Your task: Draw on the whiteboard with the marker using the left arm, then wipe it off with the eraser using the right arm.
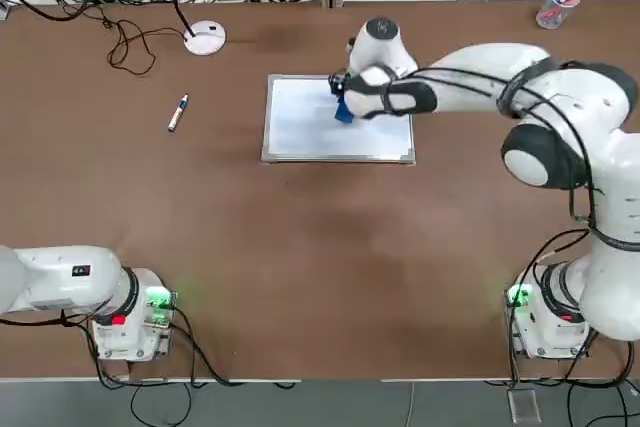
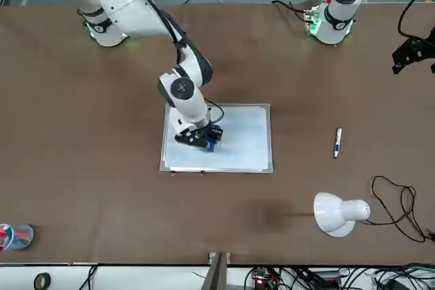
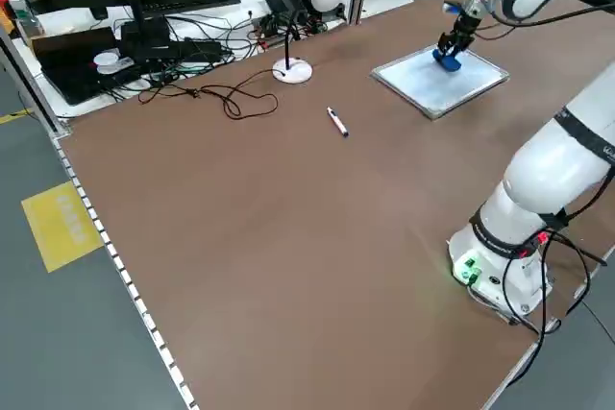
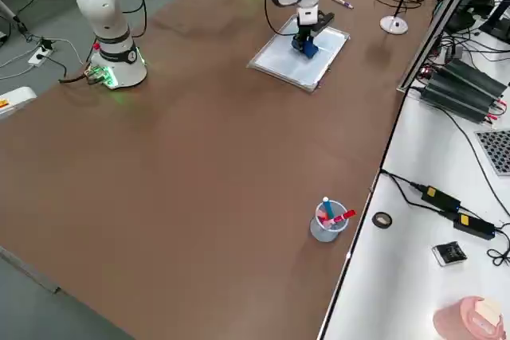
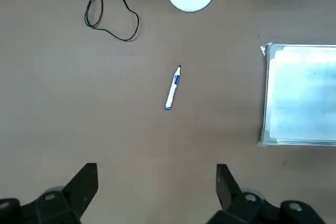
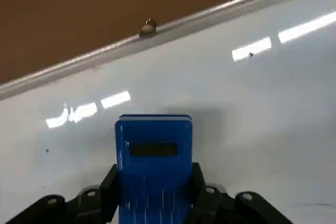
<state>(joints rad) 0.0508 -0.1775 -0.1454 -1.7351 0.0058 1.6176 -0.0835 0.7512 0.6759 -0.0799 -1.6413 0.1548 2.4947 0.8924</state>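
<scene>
Whiteboard (image 1: pixel 300 132) wiping is the step you have in hand, judging by the layout. Going from your left in the top view: the left arm (image 1: pixel 55 282) sits parked near its base, and its wrist camera shows the left gripper (image 5: pixel 157 192) with jaws spread and nothing between them. The marker (image 1: pixel 177 113) lies loose on the table (image 1: pixel 320 277), well apart from the board, so the drawing looks finished. At the centre, the board lies flat with no ink that you can make out. The right gripper (image 6: pixel 155 195) is clenched on the eraser (image 6: pixel 154 150), pressing it onto the board's surface near the far edge, reaching from the right arm (image 1: pixel 560 117).
</scene>
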